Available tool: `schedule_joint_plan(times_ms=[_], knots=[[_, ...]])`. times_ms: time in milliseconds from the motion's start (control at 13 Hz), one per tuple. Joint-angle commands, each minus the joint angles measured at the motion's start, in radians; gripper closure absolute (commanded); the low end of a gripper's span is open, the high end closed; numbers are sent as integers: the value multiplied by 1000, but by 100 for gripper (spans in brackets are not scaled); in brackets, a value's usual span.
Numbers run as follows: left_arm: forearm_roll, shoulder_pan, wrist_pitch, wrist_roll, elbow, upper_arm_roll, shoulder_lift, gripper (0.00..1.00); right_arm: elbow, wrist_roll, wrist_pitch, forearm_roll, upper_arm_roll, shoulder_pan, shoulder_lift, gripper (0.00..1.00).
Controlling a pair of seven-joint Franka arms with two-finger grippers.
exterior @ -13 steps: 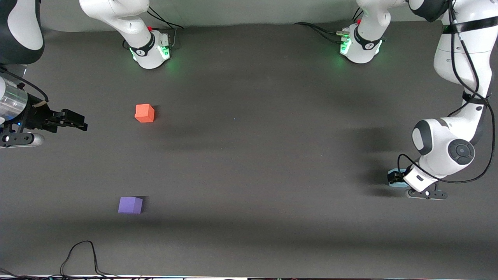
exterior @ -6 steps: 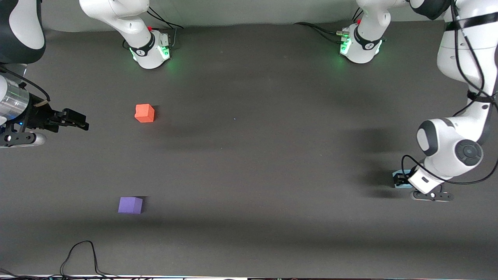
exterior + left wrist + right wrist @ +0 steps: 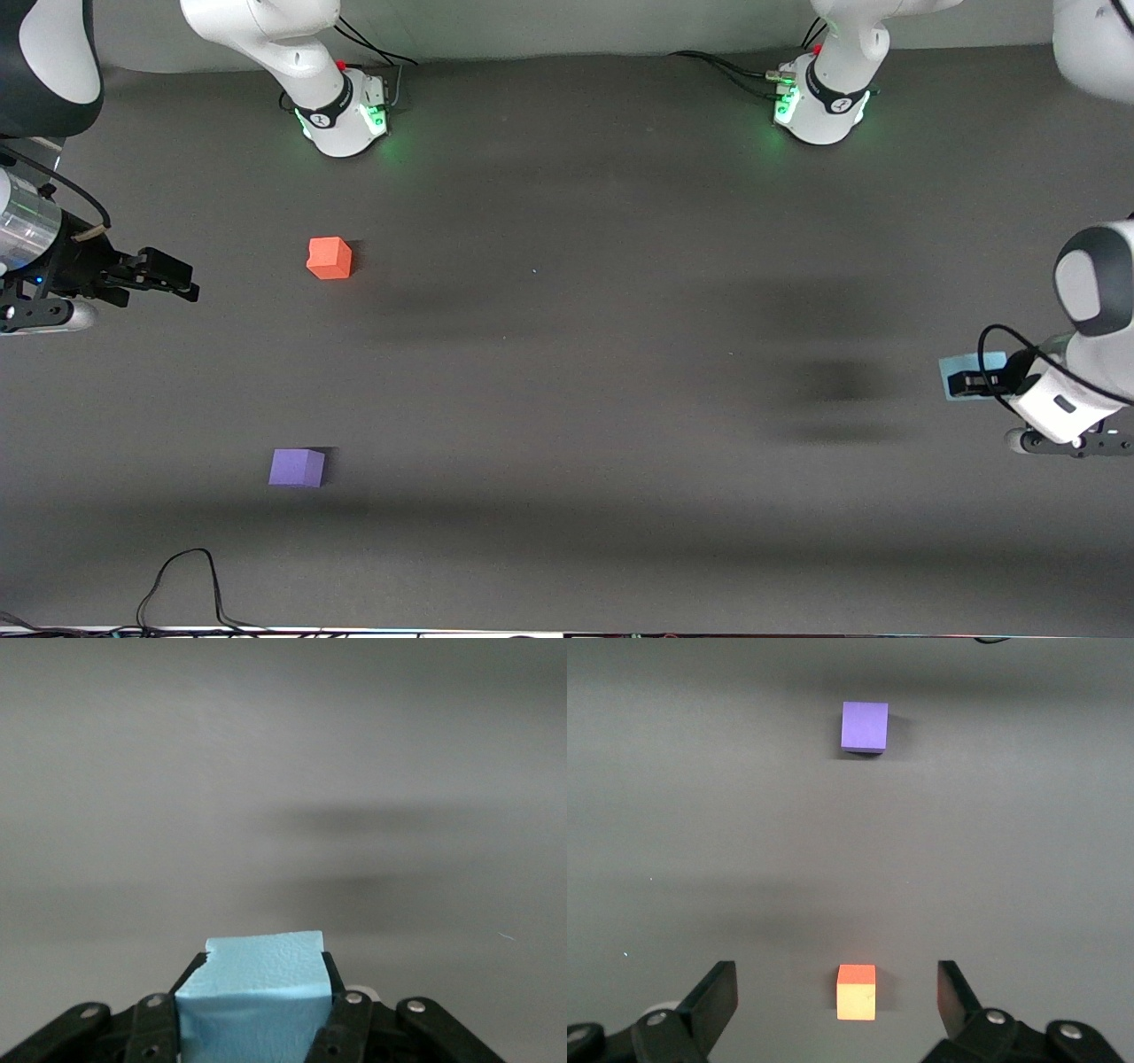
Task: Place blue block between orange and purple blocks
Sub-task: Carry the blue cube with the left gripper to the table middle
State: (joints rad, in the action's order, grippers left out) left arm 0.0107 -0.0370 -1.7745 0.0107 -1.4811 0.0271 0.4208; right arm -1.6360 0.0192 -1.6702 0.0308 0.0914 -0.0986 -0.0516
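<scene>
Left gripper (image 3: 966, 385) clamped on blue block (image 3: 961, 364), up over tabletop (image 3: 567, 372) at 3 o'clock; right gripper (image 3: 182, 282) spread wide, waiting at 9 o'clock beside orange block (image 3: 330, 258); purple block (image 3: 297, 467) nearer camera, at 7 o'clock.

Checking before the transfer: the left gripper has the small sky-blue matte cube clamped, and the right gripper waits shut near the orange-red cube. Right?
Not quite. The right gripper waits open; the right wrist view shows its fingers spread. The left gripper does clamp the small sky-blue matte cube.
</scene>
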Motion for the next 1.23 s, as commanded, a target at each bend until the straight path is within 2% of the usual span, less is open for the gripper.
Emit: schedule_joint_plan(times_ms=[0,231,385,538,846,1154], knots=[[3,156,114,307,85,54,7,56,-16,13,-13,14,2,-3,18,0],[9,354,98,686,136,141,32,57,-19,13,-16,21,2,-4,18,0],[14,516,23,841,203,145,116,57,-21,13,-16,32,2,-3,18,0],[66,636,-34,970,245,143,199,57,-22,13,-13,32,2,-3,18,0],[121,807,-232,1078,246,139,347,57,-30,13,-9,32,4,-38,18,0],[175,862,-396,1097,246,135,484,57,-38,11,-13,32,4,-38,19,0]])
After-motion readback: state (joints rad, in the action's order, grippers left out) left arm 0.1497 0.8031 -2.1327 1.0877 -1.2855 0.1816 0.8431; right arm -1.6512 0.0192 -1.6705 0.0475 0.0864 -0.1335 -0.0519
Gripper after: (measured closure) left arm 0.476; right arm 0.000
